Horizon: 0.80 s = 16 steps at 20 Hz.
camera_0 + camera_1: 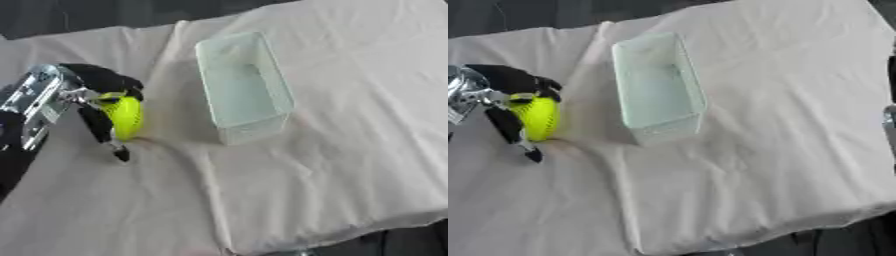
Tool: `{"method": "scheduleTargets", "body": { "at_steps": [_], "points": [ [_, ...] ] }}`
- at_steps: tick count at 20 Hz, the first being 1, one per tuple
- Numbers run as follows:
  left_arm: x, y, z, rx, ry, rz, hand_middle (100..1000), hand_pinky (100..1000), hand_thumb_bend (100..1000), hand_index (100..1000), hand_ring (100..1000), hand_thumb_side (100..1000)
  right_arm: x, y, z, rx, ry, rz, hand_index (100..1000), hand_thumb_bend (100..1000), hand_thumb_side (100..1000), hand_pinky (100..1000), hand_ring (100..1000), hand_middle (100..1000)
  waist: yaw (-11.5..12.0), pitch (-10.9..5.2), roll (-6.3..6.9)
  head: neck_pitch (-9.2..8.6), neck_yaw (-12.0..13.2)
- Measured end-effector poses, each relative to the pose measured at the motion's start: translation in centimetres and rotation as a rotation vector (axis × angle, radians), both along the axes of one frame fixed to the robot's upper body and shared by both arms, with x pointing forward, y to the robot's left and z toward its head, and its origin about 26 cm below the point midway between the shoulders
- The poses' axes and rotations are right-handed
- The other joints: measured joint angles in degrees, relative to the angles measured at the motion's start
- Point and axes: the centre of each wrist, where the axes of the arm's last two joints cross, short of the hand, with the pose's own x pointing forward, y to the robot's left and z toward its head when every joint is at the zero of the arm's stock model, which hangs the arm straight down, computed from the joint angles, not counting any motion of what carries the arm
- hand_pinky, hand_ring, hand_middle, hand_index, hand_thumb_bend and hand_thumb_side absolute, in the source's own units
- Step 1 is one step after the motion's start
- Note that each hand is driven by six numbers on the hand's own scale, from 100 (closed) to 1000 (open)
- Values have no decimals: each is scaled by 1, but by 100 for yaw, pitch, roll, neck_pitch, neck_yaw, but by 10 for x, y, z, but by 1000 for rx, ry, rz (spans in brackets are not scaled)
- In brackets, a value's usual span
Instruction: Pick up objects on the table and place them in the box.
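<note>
A yellow-green ball [125, 116] sits at the left of the cloth-covered table, inside my left hand [94, 90]. The hand's black fingers curl over the ball's top and its thumb runs down the ball's near side to the cloth. A clear rectangular box [241, 86] stands to the right of the ball, apart from it, with nothing visible inside. At the right edge of the right eye view shows a small sliver of grey metal [890, 120], perhaps my right arm; no hand is visible.
A wrinkled cream cloth [332, 165] covers the table, with a raised fold running from the box toward the front edge. The cloth's front edge drops off at the lower right. Dark floor lies beyond the far edge.
</note>
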Motion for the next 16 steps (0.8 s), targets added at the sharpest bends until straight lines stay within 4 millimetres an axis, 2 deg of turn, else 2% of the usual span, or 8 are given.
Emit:
{"method": "scheduleTargets", "body": {
  "at_steps": [2,5,6,10,13,16],
  "points": [
    [0,-1,-4,-38,-22,-12,971,387,758,772,632,599,0,-1,0,2,-2,-3,883,100,1000,642,721,791,-14,5,-19,-1,0],
    [2,2,-10,-109,-63,-13,836,125,619,626,476,506,0,-1,1,3,-2,-4,879,100,1000,641,721,789,-21,9,-34,-5,0],
    [2,4,-12,-131,-79,-9,800,100,591,585,447,488,0,-1,1,3,-2,-4,879,100,1000,640,721,789,-20,9,-34,-7,0],
    [3,11,-18,-201,-136,6,680,100,492,467,330,419,0,-1,1,3,-2,-4,877,100,1000,637,720,788,-15,9,-34,-7,0],
    [4,14,-21,-226,-165,9,599,100,490,416,238,383,0,-1,1,3,-2,-4,875,100,1000,632,719,788,-11,7,-35,-7,-1],
    [3,16,-24,-256,-200,14,553,100,529,395,191,375,0,-1,1,4,-2,-4,873,100,1000,629,719,788,2,7,-36,-7,-1]
  ]
}}
